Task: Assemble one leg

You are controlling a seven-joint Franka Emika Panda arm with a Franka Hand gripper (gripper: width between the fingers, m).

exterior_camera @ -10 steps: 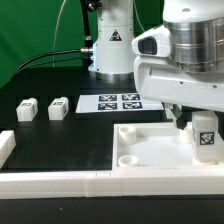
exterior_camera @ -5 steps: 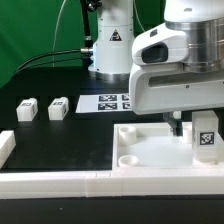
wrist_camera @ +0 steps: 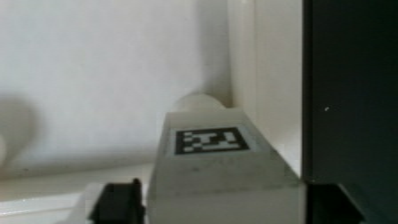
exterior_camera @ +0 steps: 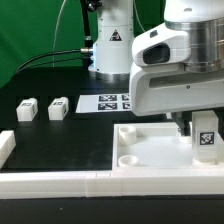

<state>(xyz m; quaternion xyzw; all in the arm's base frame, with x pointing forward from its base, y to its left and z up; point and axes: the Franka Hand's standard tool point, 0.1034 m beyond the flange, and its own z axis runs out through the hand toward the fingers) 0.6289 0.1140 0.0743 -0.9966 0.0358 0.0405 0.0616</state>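
My gripper (exterior_camera: 197, 131) is at the exterior view's right, closing around a leg (exterior_camera: 206, 139), a small white block with its black-and-white tag facing the camera. The leg stands upright over the right front part of the large white tray-like part (exterior_camera: 150, 152); I cannot tell whether it touches it. In the wrist view the leg (wrist_camera: 215, 150) sits between the two dark fingers (wrist_camera: 121, 203) of my gripper (wrist_camera: 224, 206), above the white tray surface (wrist_camera: 107, 70). Two more legs (exterior_camera: 27, 109) (exterior_camera: 59, 108) lie on the black table at the left.
The marker board (exterior_camera: 115, 103) lies behind the tray part. A long white rail (exterior_camera: 60, 181) runs along the front, with a white piece (exterior_camera: 6, 147) at its left end. The arm's base (exterior_camera: 110, 45) stands at the back.
The hand and wrist have turned. The leg in the gripper stays at about the same spot over the tray.
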